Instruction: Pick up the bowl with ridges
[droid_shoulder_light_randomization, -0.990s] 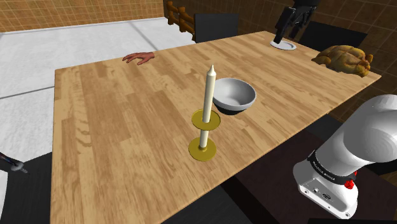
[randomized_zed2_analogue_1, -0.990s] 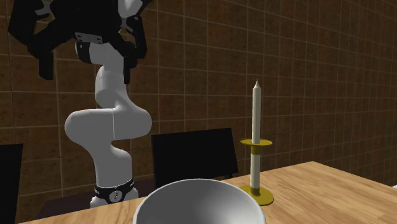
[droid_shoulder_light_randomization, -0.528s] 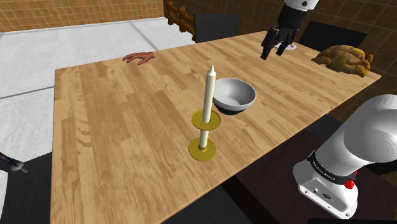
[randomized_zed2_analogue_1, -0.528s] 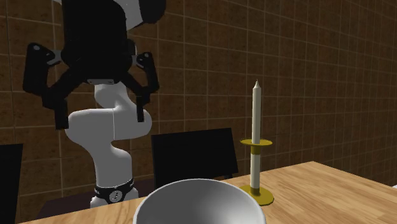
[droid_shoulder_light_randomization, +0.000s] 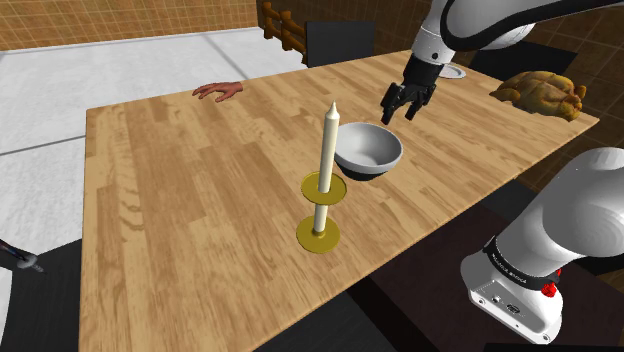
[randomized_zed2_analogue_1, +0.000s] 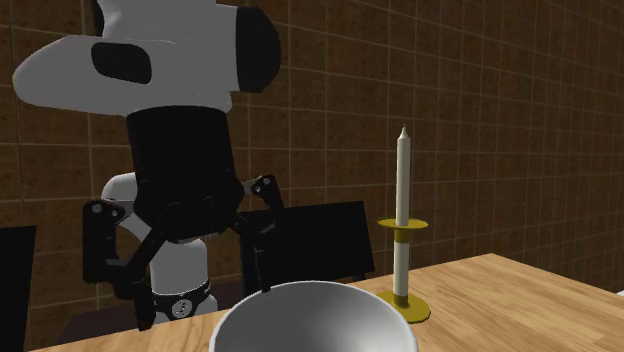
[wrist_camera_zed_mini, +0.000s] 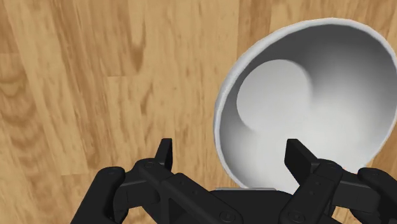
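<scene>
The hand (droid_shoulder_light_randomization: 399, 106) hangs just above the bench (droid_shoulder_light_randomization: 180, 200) with its two black fingers (wrist_camera_zed_mini: 164, 153) spread wide and nothing between them touching either one. It hovers over the grey-white bowl (droid_shoulder_light_randomization: 368, 149), off-centre: in the wrist view the bowl's near rim runs through the gap between the fingers, while most of the smooth hollow lies out past one fingertip. The bowl sits upright about midway along the bench, a little in from the long edge by the stand. Just beside it, nearer that same edge, a pale candle (droid_shoulder_light_randomization: 326, 150) stands upright in a brass holder (droid_shoulder_light_randomization: 320, 235), apart from the bowl. A roast chicken (droid_shoulder_light_randomization: 543, 94) lies at the bench corner on the shoulder view's right. A small white plate (droid_shoulder_light_randomization: 455, 71) rests near the far edge behind the arm, and a reddish thing (droid_shoulder_light_randomization: 219, 91) lies by the far edge towards the shoulder view's left.
</scene>
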